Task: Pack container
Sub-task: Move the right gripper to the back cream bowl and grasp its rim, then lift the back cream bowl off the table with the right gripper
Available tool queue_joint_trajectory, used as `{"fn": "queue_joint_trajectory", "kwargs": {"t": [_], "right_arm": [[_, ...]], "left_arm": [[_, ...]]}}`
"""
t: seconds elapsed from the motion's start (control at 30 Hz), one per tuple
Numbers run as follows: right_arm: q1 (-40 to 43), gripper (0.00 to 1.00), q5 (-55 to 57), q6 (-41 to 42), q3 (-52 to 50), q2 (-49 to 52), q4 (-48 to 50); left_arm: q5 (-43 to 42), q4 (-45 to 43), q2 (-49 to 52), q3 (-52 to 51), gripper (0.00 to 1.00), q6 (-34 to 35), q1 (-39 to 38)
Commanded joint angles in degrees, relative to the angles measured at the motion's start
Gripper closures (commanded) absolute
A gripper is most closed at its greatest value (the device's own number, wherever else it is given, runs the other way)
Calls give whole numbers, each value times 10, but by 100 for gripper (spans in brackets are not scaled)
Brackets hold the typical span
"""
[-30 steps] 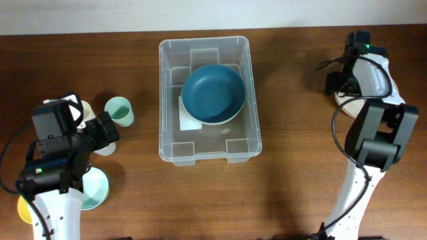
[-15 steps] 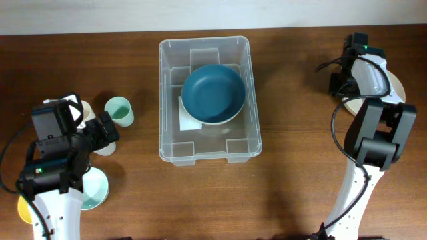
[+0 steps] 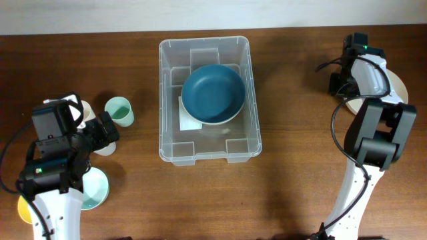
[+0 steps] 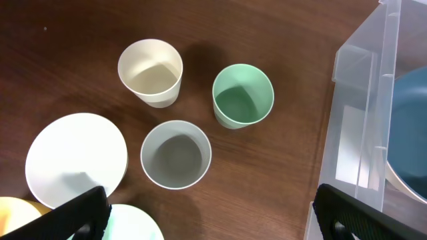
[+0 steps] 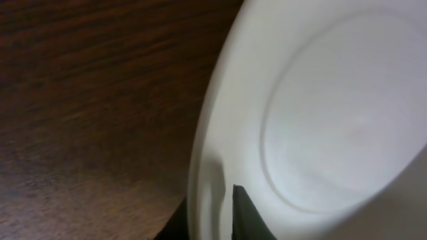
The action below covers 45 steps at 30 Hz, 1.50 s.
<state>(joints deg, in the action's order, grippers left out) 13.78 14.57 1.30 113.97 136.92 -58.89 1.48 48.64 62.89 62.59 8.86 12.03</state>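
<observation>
The clear plastic container (image 3: 203,152) stands at the table's middle with a dark blue bowl (image 3: 213,93) inside, over a white label (image 3: 189,120). At the far right my right gripper (image 5: 213,217) is shut on the rim of a cream plate (image 5: 333,133): one dark finger lies on the plate's inner face and the other under its edge. The overhead view shows that plate (image 3: 400,85) mostly covered by the right arm. My left gripper (image 4: 217,223) hangs open over the cups and dishes left of the container (image 4: 373,100), holding nothing.
Below the left gripper stand a cream cup (image 4: 150,72), a green cup (image 4: 243,95) and a grey cup (image 4: 176,154). A white plate (image 4: 75,160), a mint dish (image 4: 133,227) and a yellow one (image 4: 13,217) lie at the left edge.
The right gripper has closed at the plate. The left arm, the container and the cups have not moved.
</observation>
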Motion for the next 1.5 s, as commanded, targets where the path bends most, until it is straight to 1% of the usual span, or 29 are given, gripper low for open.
{"fn": "queue_joint_trajectory", "kwargs": {"t": [0.0,0.3,0.5,0.67,0.8,1.0,1.1,1.23,1.4,1.43,1.47], "right_arm": [[-3,96,11,5,-5,1,-2],[-7,96,11,5,-5,-3,-9],[-40,96,1,5,6,-50,-13],[-95,96,-44,-33,60,-120,-39],[-156,96,-69,-76,108,-174,-67],[-271,96,-76,-162,120,-233,-73],[-311,96,-24,-158,120,-237,-73],[-320,96,42,-117,118,-231,-73],[-271,96,54,-63,112,-231,-74],[-254,96,54,-48,109,-231,-74],[-240,92,51,-37,104,-231,-74]], "left_arm": [[-7,-1,-4,10,1,5,2],[-7,-1,-4,10,1,5,2],[-6,-1,-4,10,1,5,2],[-6,-1,-4,10,1,5,2],[-6,-1,-4,10,1,5,2],[-6,-1,-4,10,1,5,2],[-6,1,-4,10,1,5,2],[-6,1,-4,10,1,5,2],[-6,1,-4,10,1,5,2],[-6,1,-4,10,1,5,2],[-6,1,-4,10,1,5,2]]}}
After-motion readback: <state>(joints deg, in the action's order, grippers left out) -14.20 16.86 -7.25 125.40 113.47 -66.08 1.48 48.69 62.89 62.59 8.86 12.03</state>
